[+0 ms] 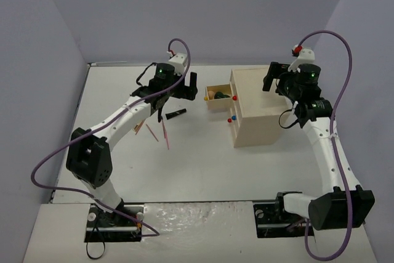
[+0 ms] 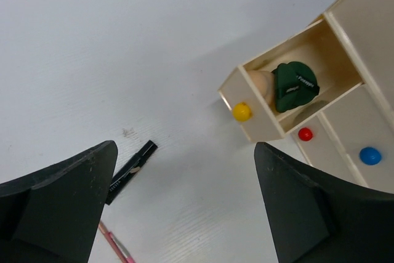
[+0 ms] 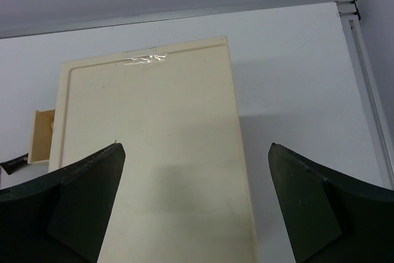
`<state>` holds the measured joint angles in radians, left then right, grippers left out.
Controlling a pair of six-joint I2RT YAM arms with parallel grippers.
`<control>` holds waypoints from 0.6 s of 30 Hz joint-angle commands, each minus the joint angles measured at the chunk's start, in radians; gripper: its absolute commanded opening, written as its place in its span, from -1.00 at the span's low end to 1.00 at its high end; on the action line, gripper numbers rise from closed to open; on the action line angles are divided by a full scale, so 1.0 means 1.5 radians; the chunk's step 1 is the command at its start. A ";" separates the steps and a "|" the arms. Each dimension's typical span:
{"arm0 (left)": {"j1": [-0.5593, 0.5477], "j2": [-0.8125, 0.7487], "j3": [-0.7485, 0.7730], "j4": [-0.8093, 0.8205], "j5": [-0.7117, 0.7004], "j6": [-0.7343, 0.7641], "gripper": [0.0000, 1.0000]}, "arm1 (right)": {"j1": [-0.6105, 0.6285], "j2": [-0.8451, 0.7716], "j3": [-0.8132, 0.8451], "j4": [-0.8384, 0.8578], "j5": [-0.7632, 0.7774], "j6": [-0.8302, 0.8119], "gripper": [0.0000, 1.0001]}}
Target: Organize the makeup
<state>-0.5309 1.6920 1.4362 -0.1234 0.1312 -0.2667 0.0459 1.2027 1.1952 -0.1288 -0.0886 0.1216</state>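
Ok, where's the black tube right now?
In the top view the black tube lies on the table left of centre, between the pink pencils and the open yellow-knobbed drawer holding the green compact.

I'm driving this from a robot lab cell, a data-collection booth rather than a lived-in room. The bare white worktop point(image 1: 203, 164) is boxed in by plain lavender-grey walls point(image 1: 43, 47) on three sides. The left arm point(image 1: 92, 158) and right arm point(image 1: 335, 152) are bolted to mounting plates point(image 1: 114, 227) at the near edge. Each trails a loose purple cable point(image 1: 38, 173), and a green status light point(image 1: 161, 71) glows on each wrist. What sits on the surface looks like staged props: a beige drawer box point(image 1: 261, 115) with coloured knobs, a black makeup tube point(image 1: 176, 113) and pink pencils point(image 1: 165, 132). Lighting is flat and even, with a fixed camera overhead.
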 commanded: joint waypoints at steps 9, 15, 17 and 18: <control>0.032 0.082 0.016 0.130 0.236 0.180 0.91 | -0.068 0.106 0.063 0.025 -0.221 0.029 1.00; 0.033 0.136 0.068 0.123 0.276 0.238 0.93 | -0.068 0.119 0.062 0.027 -0.242 0.020 1.00; 0.033 0.151 0.081 0.128 0.281 0.246 0.94 | -0.068 0.123 0.060 0.027 -0.246 0.018 1.00; 0.033 0.157 0.088 0.131 0.284 0.248 0.94 | -0.067 0.125 0.059 0.027 -0.249 0.017 1.00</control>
<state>-0.4892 1.9479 1.4670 -0.0240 0.4895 0.0302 -0.0578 1.3888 1.2385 -0.1396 -0.3995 0.1539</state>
